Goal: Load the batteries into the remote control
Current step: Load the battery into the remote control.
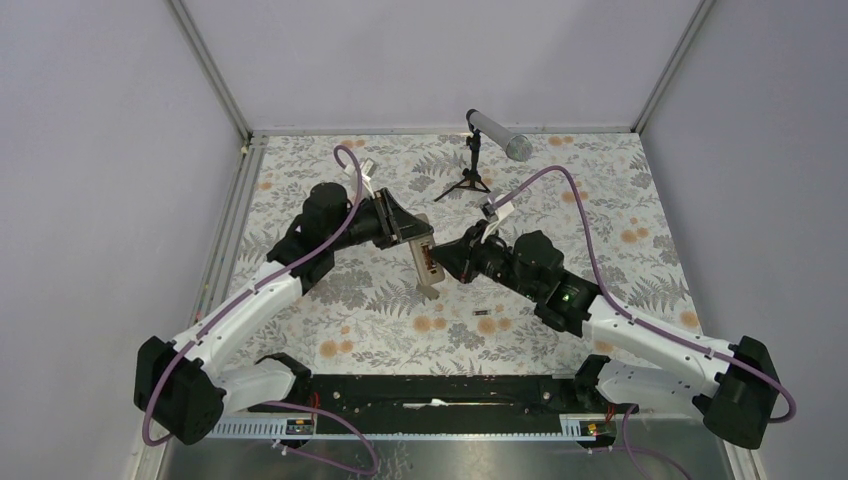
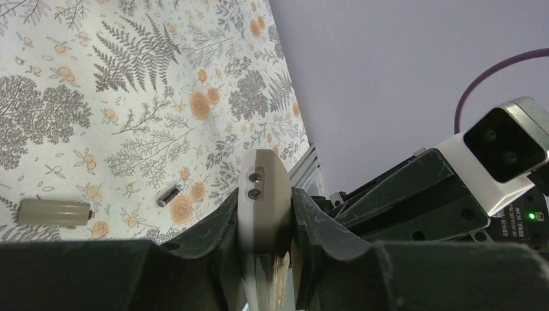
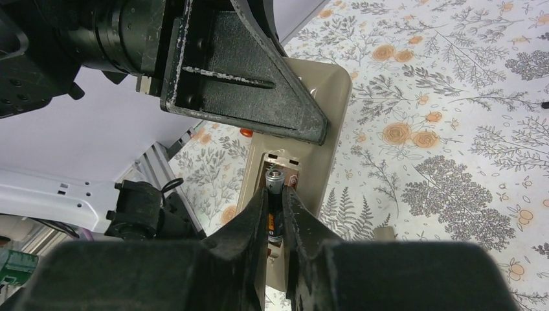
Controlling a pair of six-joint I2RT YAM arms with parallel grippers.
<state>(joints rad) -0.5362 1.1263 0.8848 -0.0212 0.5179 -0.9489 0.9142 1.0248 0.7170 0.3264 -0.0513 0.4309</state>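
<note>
Microphone [image 1: 503, 136] on tripod [image 1: 466, 183], floral tablecloth [image 1: 645, 190]

No legible text, brand or number anywhere. Tiny print beside green LED [image 2: 531, 216] too small to read.

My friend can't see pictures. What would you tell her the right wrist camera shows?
The right gripper pinches a battery at the open slot in the back of the beige remote control. The left gripper clamps that remote from the side, with the flowery table behind.
</note>
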